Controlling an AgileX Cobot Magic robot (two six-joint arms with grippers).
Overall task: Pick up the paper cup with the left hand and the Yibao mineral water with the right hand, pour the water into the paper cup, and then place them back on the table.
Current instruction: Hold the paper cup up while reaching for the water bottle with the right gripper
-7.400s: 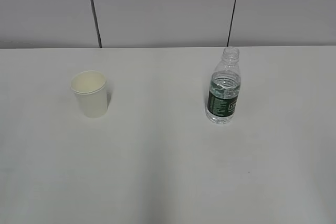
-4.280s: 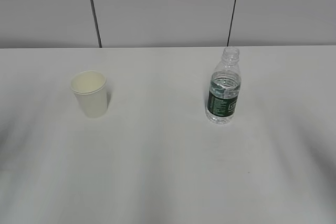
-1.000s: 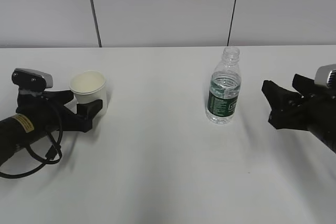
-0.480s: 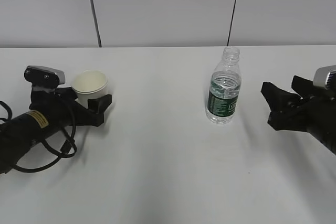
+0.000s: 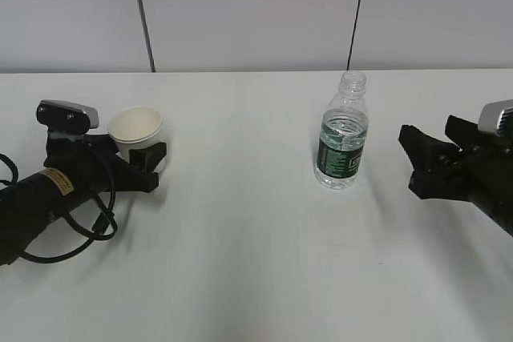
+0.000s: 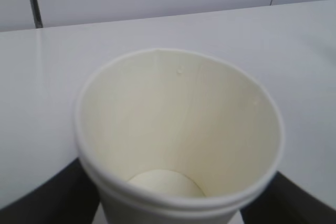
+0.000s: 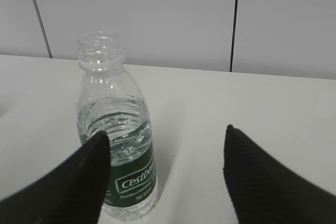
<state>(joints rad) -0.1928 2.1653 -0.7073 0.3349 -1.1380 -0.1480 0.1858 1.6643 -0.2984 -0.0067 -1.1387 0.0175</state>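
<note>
White tabletop [image 5: 256, 278]: left tool [image 5: 136, 158] straddles the cup [image 5: 136, 130], spread or pinching I cannot tell; right tool [image 5: 429, 162] spread, apart from the bottle [image 5: 342, 138]. Lifting, pouring, replacing remain.

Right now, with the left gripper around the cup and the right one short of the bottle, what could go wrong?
The paper cup sits between the left hand's fingers; it is thin and empty, so a hard squeeze could crush it. The Yibao mineral water has no cap and stands apart from the right hand, whose open jaws line up slightly right of it in the wrist view; a finger might clip the bottle, tipping it and spilling water on the table.
</note>
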